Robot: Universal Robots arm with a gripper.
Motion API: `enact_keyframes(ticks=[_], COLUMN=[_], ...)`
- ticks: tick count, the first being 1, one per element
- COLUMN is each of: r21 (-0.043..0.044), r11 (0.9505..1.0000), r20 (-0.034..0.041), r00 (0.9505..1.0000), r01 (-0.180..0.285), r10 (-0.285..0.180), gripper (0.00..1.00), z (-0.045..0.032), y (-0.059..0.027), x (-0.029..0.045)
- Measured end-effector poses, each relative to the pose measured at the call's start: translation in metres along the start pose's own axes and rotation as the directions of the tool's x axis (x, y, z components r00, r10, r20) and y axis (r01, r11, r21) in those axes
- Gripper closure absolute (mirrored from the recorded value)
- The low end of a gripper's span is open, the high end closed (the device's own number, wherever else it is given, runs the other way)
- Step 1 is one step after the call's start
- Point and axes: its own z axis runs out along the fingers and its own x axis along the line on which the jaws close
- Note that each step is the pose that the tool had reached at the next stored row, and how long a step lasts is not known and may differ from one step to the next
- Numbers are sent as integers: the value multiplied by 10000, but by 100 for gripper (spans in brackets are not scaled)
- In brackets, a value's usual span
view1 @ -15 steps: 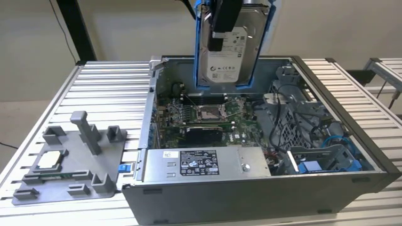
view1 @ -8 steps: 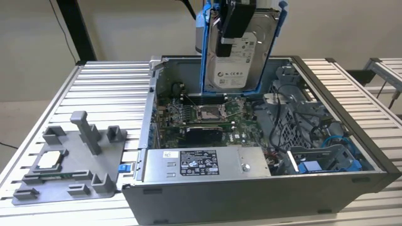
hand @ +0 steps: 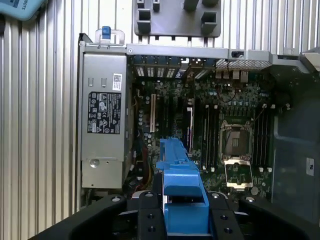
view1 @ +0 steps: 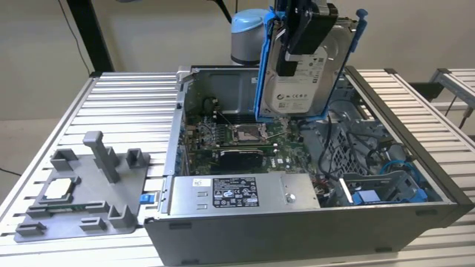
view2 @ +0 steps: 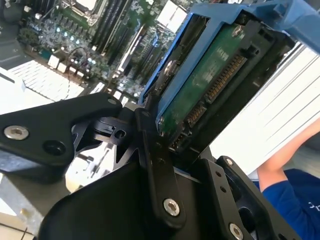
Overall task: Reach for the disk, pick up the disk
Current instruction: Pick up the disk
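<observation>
printed labels present, none legible

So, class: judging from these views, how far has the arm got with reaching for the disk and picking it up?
Done: the reach and the grasp. In the exterior view the gripper is shut on the disk, which hangs upright in its blue bracket, lifted above the open computer case. In hand: the disk, its green circuit board facing the camera in the second wrist view. Left: nothing of the pick-up appears outstanding.
</observation>
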Motion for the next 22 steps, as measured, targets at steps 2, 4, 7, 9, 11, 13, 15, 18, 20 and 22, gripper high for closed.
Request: enact_keyframes(ticks=[2,4,7,9,11,13,15,18,20,22], r21=[-6,-13,-20,-25,-29,-33,-36,-38,-39,-40], r11=[10000,10000,10000,10000,10000,10000,10000,10000,10000,10000], r20=[0,-1,-1,-2,-1,0,-1,0,0,-1], r00=[10000,10000,10000,10000,10000,10000,10000,10000,10000,10000], r01=[-1,-1,-1,-1,-1,-2,-1,-2,-2,-2], r10=[1,1,1,1,1,2,1,2,2,2], gripper=[100,100,100,100,100,100,100,100,100,100], z=[-1,-2,-4,-5,-5,-6,-6,-6,-6,-7], y=[-58,-112,-189,-240,-289,-336,-385,-450,-492,-535], x=[48,92,157,198,239,279,318,370,405,447])
